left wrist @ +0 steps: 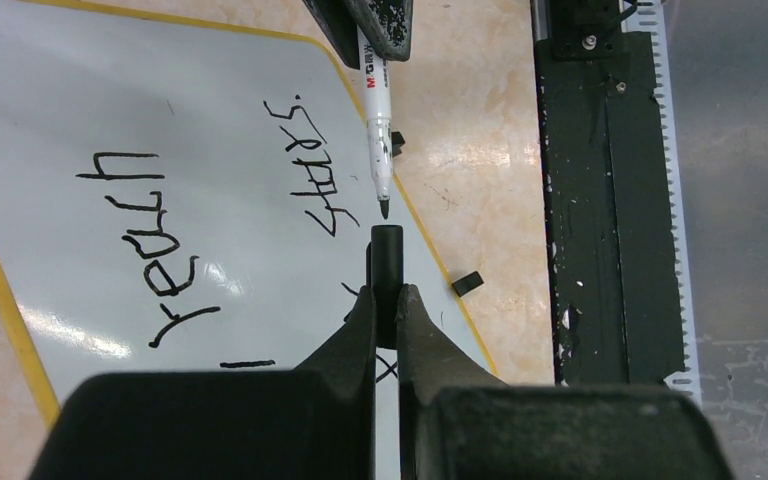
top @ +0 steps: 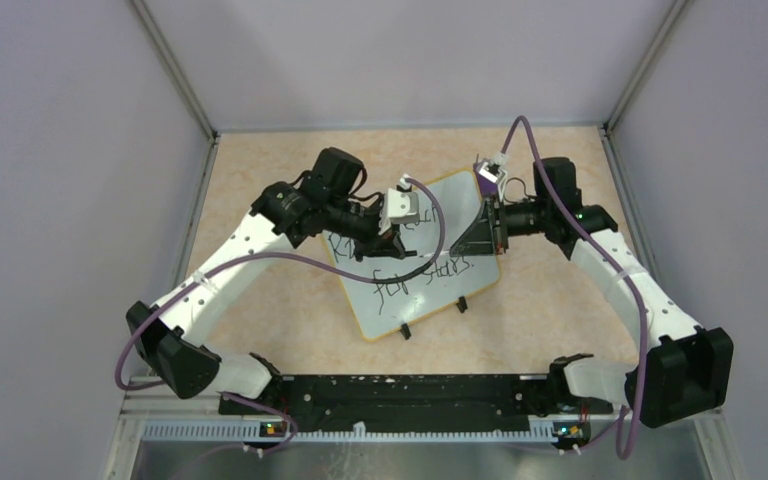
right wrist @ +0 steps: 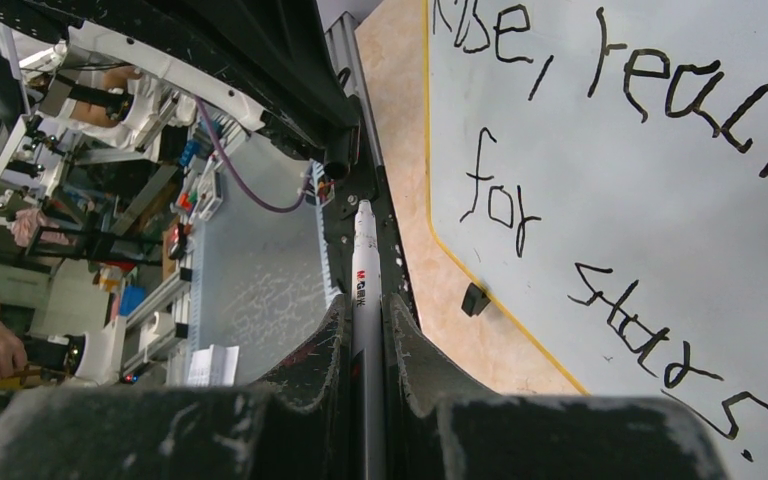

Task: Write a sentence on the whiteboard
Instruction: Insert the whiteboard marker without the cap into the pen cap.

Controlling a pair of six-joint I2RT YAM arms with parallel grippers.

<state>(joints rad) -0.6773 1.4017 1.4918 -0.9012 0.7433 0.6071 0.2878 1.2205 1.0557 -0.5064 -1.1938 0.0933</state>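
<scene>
The whiteboard [top: 390, 305] lies tilted at the table's middle, and it also shows in the left wrist view [left wrist: 60, 120] and the right wrist view [right wrist: 660, 230]. The sentence [right wrist: 600, 190] reads "Rise, reach for stars." in black. My left gripper [left wrist: 387, 292] is shut on a black marker cap [left wrist: 386, 255] above the board's middle. My right gripper [right wrist: 365, 300] is shut on a white marker pen [right wrist: 364, 250]. The pen [left wrist: 377, 120] points its bare black tip at the cap's open end, a small gap apart. Both grippers [top: 392, 240] [top: 480, 235] hover over the board.
Two black clip feet [top: 406, 331] [top: 463, 305] sit on the board's near rim. A black rail [top: 390, 395] runs along the table's near edge. Grey walls [top: 80, 150] close in the tan table [top: 260, 170] on three sides.
</scene>
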